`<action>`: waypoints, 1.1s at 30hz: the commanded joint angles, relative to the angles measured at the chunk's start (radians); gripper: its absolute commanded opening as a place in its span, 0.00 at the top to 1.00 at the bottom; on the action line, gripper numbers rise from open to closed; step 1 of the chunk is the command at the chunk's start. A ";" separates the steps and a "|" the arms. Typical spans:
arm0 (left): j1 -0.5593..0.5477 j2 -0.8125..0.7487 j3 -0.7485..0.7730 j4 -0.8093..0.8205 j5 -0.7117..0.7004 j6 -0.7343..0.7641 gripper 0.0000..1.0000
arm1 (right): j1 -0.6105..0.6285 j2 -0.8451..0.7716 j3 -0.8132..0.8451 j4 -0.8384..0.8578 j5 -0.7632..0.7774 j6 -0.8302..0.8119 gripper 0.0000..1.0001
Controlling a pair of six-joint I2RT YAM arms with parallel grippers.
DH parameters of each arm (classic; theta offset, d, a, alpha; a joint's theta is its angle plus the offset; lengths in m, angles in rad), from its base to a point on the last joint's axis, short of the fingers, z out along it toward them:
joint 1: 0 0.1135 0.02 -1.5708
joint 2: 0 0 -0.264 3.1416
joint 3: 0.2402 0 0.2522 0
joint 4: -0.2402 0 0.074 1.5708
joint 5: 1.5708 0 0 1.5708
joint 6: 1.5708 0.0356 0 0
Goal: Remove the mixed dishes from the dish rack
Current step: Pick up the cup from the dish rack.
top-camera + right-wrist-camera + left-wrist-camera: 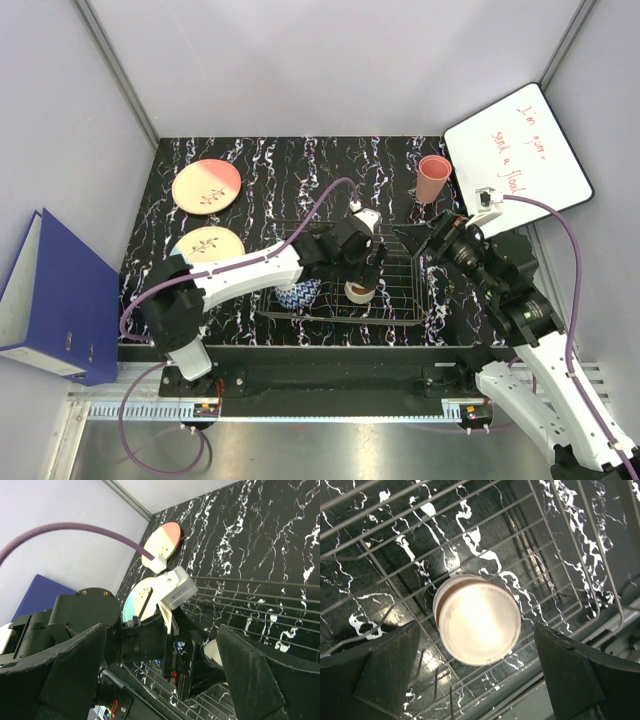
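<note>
The inverted brown-banded cream cup, toward 6 o'clock in the dark wire dish rack, is straddled by the open-jawed left gripper. The right gripper is also held open. The cup could be tipped by an off-centre closure.

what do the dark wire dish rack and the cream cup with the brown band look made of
Low dark wire-grid dish rack: thin metal wire, seemingly; faint grey sheen.
Cream cup with brown band: glazed ceramic or glossy plastic, unclear which; smooth surface glares brightly.

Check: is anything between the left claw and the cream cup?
Nothing. Left wrist view: open left claw over the cream cup, gaps either side show only rack wire.
</note>
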 commanded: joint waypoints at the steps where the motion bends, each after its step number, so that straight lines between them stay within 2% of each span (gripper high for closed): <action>1: 0.004 0.038 0.054 0.021 -0.027 -0.002 0.01 | 0.005 -0.006 -0.022 0.020 -0.017 0.009 0.00; 9: 0.004 0.080 0.050 0.023 -0.016 0.006 0.03 | 0.005 0.002 -0.031 0.025 -0.015 0.014 0.00; 13: 0.004 0.067 0.046 0.023 -0.022 0.010 0.22 | 0.005 0.006 -0.037 0.033 -0.014 0.019 0.00; 14: 0.004 0.063 0.043 0.023 -0.025 0.010 0.34 | 0.005 0.005 -0.036 0.033 -0.014 0.017 0.00; 16: 0.004 0.037 0.042 0.023 -0.033 0.016 0.47 | 0.005 0.005 -0.036 0.033 -0.012 0.016 0.00; 17: 0.004 0.018 0.042 0.021 -0.033 0.018 0.58 | 0.005 0.002 -0.031 0.033 -0.011 0.014 0.00; 22: 0.004 -0.092 0.086 -0.020 -0.026 0.023 0.75 | 0.005 -0.017 0.004 -0.003 0.012 0.003 0.00; 23: 0.005 -0.153 0.097 -0.026 -0.020 0.024 0.78 | 0.006 -0.020 0.010 -0.010 0.018 0.000 0.00; 25: 0.008 -0.219 0.122 -0.020 -0.002 0.033 0.90 | 0.005 -0.031 0.015 -0.036 0.043 -0.003 0.00; 26: 0.026 -0.288 0.122 0.016 0.015 0.033 0.98 | 0.006 -0.035 0.013 -0.043 0.049 0.002 0.00; 28: 0.065 -0.362 0.062 0.099 0.152 0.009 1.00 | 0.005 -0.055 -0.003 -0.041 0.061 0.026 0.00; 29: 0.127 -0.443 0.021 0.242 0.285 -0.047 1.00 | 0.005 -0.061 -0.011 -0.032 0.061 0.037 0.00; 31: 0.192 -0.523 -0.139 0.419 0.386 -0.127 1.00 | 0.005 -0.078 -0.034 -0.012 0.031 0.066 0.00; 32: 0.253 -0.592 -0.198 0.611 0.447 -0.225 1.00 | 0.005 -0.081 -0.040 0.009 0.017 0.074 0.00; 33: 0.283 -0.615 -0.298 0.691 0.461 -0.278 1.00 | 0.006 -0.086 -0.043 0.023 0.005 0.094 0.00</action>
